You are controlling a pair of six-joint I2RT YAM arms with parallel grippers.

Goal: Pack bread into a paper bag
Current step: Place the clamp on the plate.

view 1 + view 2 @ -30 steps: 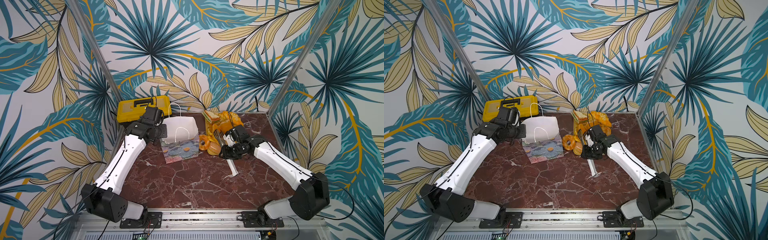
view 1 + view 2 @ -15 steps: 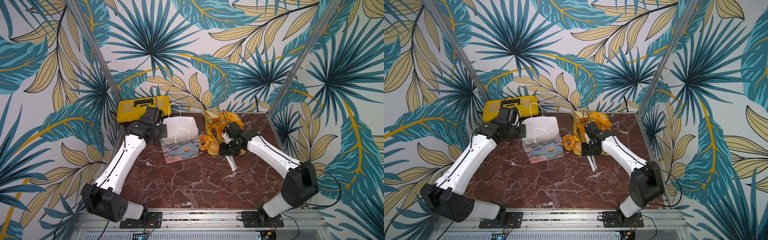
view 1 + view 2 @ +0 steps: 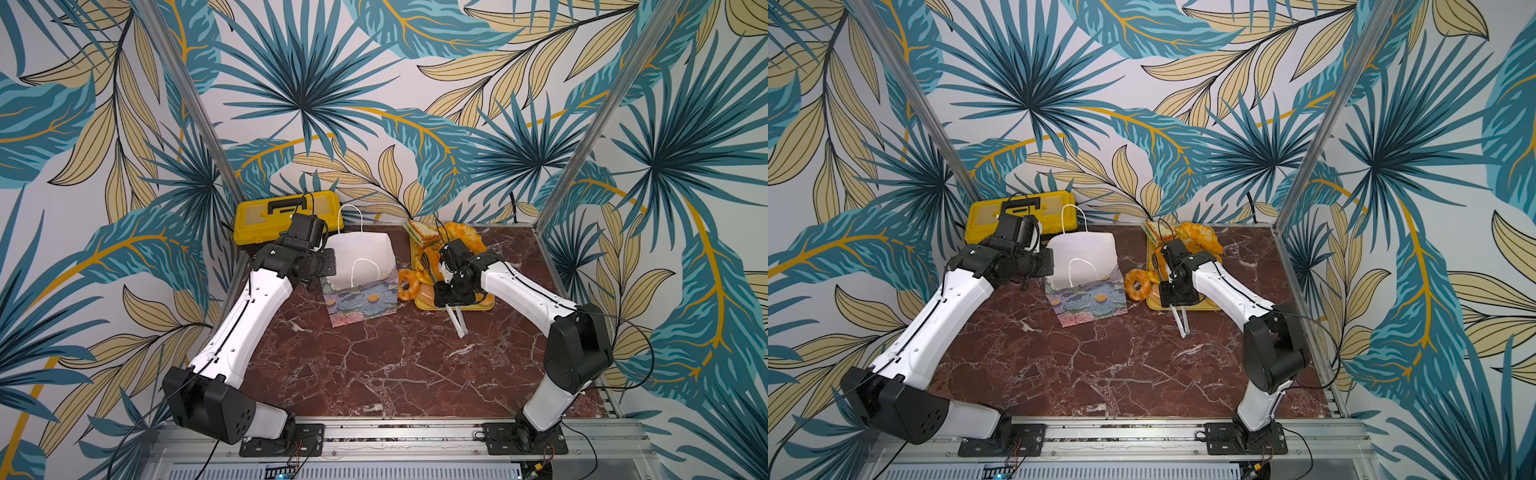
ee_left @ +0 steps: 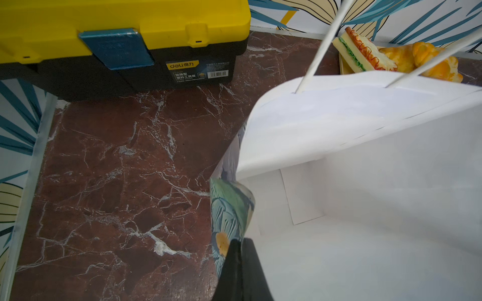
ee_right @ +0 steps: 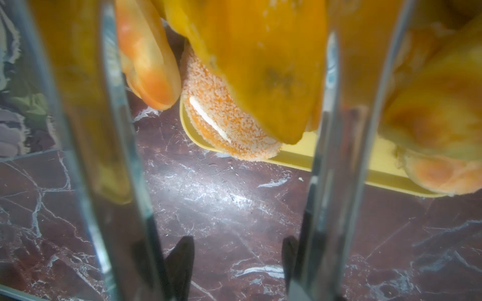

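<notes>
Straddling a glossy croissant (image 5: 260, 65) on the yellow tray (image 5: 378, 161) with tongs (image 5: 114, 130) clamped in the right gripper (image 5: 234, 260), pinching the rim of the paper bag (image 4: 339, 130) in the closed left gripper (image 4: 241, 260); probably light, stiff, slippery, best nipped across its thick middle.

Golden-orange bread (image 3: 464, 235); white-lined blue-flowered paper bag (image 3: 365, 254); yellow-black toolbox (image 3: 266, 226); maroon marbled table (image 3: 374, 365).

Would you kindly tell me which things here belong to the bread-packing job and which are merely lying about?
Job: paper bag, held at its rim by the left pincer; bread on and beside the yellow tray; tongs in the right pincer.
Lying about: yellow-and-black toolbox.
</notes>
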